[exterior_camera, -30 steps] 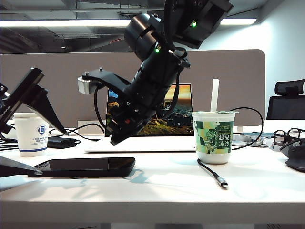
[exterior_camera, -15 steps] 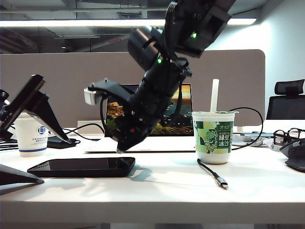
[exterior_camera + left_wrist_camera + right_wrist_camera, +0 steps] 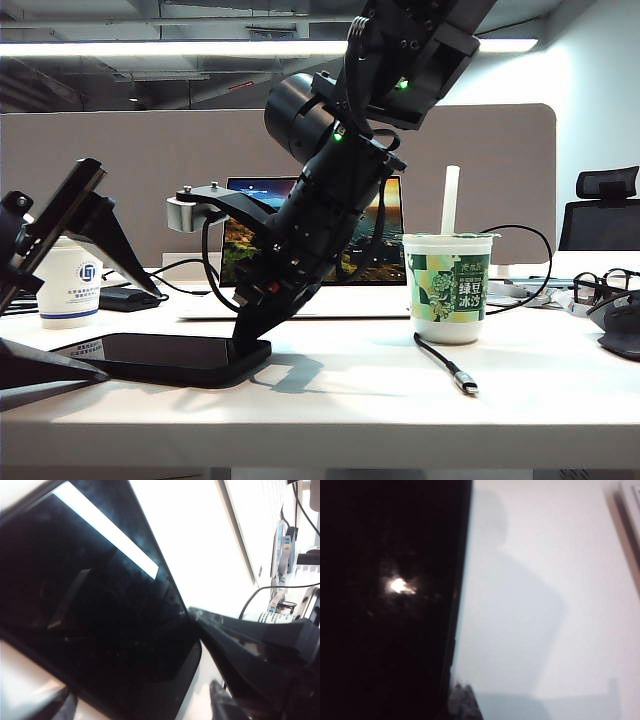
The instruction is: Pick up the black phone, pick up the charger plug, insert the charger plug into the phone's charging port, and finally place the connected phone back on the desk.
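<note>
The black phone [image 3: 160, 357] lies flat on the white desk [image 3: 380, 400] at the left. My right gripper [image 3: 248, 343] reaches across from above. It is shut, and its tips rest against the phone's right end; in the right wrist view the shut tips [image 3: 465, 700] sit at the phone [image 3: 385, 605] edge. My left gripper [image 3: 125, 333] is open around the phone's left end, one finger above and one low by the desk. The phone [image 3: 100, 620] fills the left wrist view between the open left gripper [image 3: 142, 710]. The charger plug [image 3: 467, 383] lies on the desk at the right, untouched.
An open laptop [image 3: 380, 235] stands behind the right arm. A green drink cup with a straw [image 3: 447, 290] sits just behind the plug's cable. A white paper cup [image 3: 68, 285] and a black adapter brick [image 3: 128, 298] are at the back left. Glasses [image 3: 600, 285] lie far right.
My right gripper has come down onto the phone's right end, and that end has shifted slightly left. My left gripper has moved in around the phone's left end.
</note>
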